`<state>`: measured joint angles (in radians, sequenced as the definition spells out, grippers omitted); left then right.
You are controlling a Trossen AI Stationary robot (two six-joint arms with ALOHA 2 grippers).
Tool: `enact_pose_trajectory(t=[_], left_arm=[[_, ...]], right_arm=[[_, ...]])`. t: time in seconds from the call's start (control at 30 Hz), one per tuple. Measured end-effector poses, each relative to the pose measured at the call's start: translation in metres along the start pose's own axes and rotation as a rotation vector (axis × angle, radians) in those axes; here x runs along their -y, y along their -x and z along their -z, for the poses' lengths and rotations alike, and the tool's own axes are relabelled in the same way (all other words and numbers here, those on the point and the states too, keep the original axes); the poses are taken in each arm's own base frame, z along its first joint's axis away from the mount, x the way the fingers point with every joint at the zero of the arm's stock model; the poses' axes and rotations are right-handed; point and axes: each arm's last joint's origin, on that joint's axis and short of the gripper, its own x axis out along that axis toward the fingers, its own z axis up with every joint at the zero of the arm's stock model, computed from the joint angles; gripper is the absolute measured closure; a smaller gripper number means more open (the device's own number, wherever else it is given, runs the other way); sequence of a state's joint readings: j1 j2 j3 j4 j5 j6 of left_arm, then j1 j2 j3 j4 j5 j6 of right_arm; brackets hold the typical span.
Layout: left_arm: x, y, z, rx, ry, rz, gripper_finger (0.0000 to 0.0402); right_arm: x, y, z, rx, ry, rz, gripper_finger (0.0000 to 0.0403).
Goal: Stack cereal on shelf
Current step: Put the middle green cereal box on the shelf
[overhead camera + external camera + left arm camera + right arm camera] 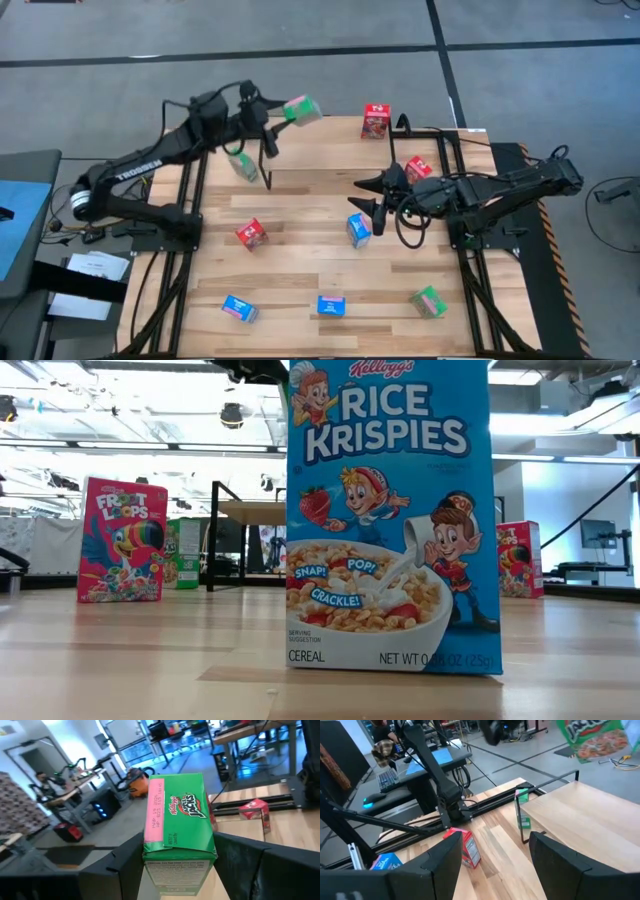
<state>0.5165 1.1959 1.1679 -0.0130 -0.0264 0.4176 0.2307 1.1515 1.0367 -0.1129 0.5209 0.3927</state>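
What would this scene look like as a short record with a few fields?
Left gripper: raised above the shelf's far left corner, fingers shut on a green box
Right gripper: high over the table, fingers open, holding nothing, a blue box below
Shelf: a red box resting on it at the far edge
Other boxes on the table: two red, three blue and two green, scattered
Closest to the low camera: a blue Rice Krispies box, upright

A green cereal box (179, 817) sits clamped between two dark fingers (122, 870), a red box (255, 811) beyond.
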Motion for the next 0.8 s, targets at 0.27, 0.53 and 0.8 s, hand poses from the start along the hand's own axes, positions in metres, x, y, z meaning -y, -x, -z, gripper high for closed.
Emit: enact_pose_trajectory(t=[0.27, 0.53, 0.8], left_arm=[[-0.019, -0.047, 0.031, -0.109, 0.038, 0.140, 0.0207], [-0.022, -0.094, 0.048, -0.217, 0.053, 0.296, 0.0207], [-0.029, -0.123, 0.055, -0.269, 0.064, 0.320, 0.0207]], right_arm=[[-0.004, 0.002, 0.003, -0.020, 0.012, -0.013, 0.0147], [-0.010, 0.006, 0.007, -0.036, 0.023, -0.039, 0.0147], [-0.011, 0.007, 0.009, -0.054, 0.036, -0.040, 0.0147]])
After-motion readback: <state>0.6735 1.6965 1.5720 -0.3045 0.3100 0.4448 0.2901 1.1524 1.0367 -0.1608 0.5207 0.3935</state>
